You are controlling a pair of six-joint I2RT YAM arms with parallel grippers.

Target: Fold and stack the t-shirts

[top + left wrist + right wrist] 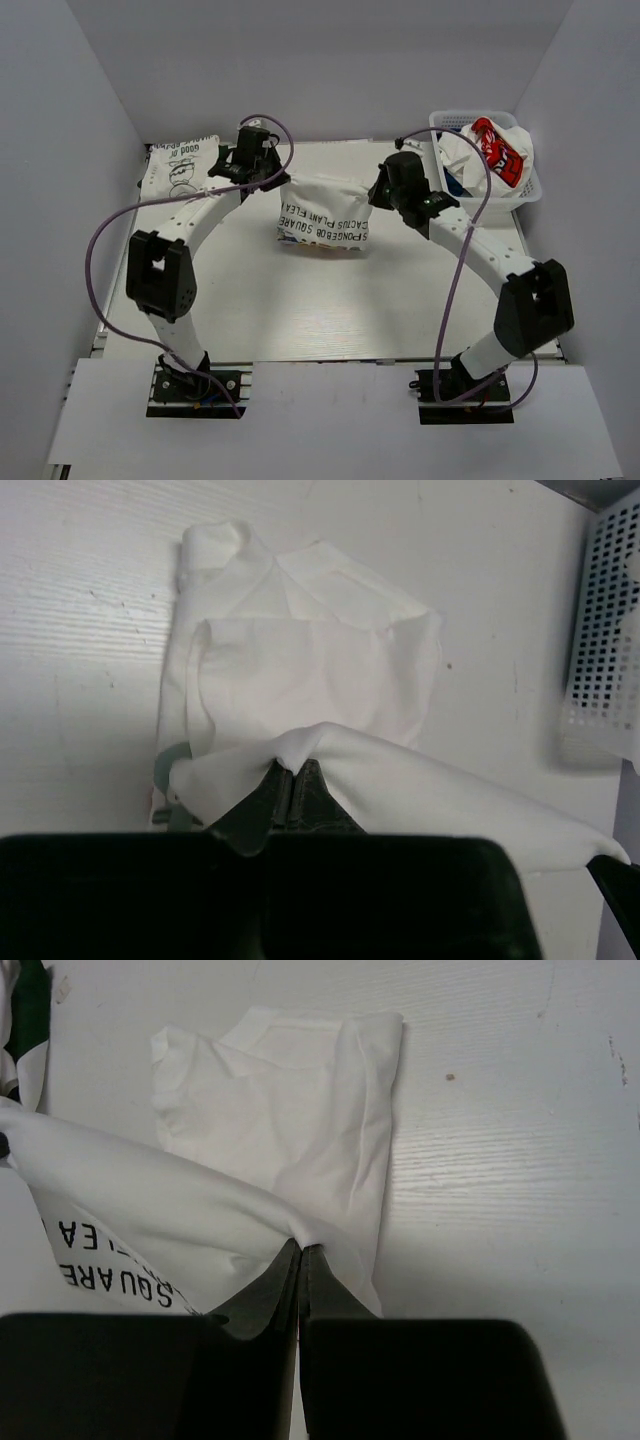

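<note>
Now | left claw (pixel 290 780), right claw (pixel 302 1255): both clenched on lettered tee (pixel 325 215) | lettering partly hidden in folds

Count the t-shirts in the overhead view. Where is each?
3 for certain: a folded t-shirt far left on the table, a lettered t-shirt held between the left gripper and right gripper, a red-patched t-shirt in the basket. Dark cloth under it may be a fourth.

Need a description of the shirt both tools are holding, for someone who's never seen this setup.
Start at the white table, midway between the two arms. The t-shirt spans from the left tool to the right tool, both shut on its upper edge. Unlike the folded tee at far left and those in the basket at far right, it alone is lifted.
</note>
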